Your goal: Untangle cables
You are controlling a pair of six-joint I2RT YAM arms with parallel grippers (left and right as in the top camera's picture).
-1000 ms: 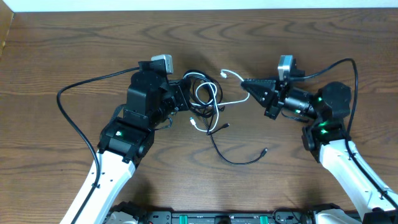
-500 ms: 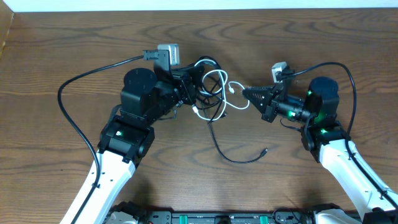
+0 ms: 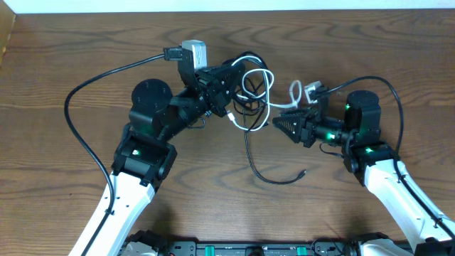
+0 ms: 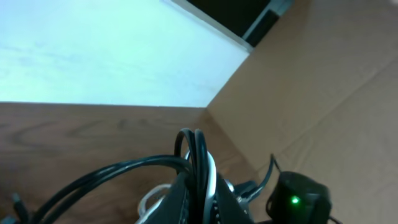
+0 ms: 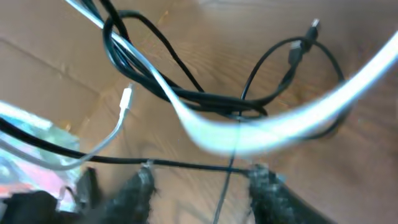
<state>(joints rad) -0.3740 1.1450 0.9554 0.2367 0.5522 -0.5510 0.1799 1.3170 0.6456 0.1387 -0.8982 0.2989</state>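
Left tool (image 3: 229,80) is clamped tight on the cables (image 3: 250,92), holding the knot of black and white loops between the two arms, seemingly raised off the bench (image 3: 64,43). Right tool (image 3: 279,125) has its jaws parted and grips nothing; a white strand (image 3: 294,92) curves just beside it. The risk, as I judge it, is that pulling apart now cinches the loops tighter, or the white strand slips past the parted jaws. One black tail (image 3: 250,158) trails onto the bench. The left arm's thick wire (image 3: 106,76) arcs nearby, apart from the knot.
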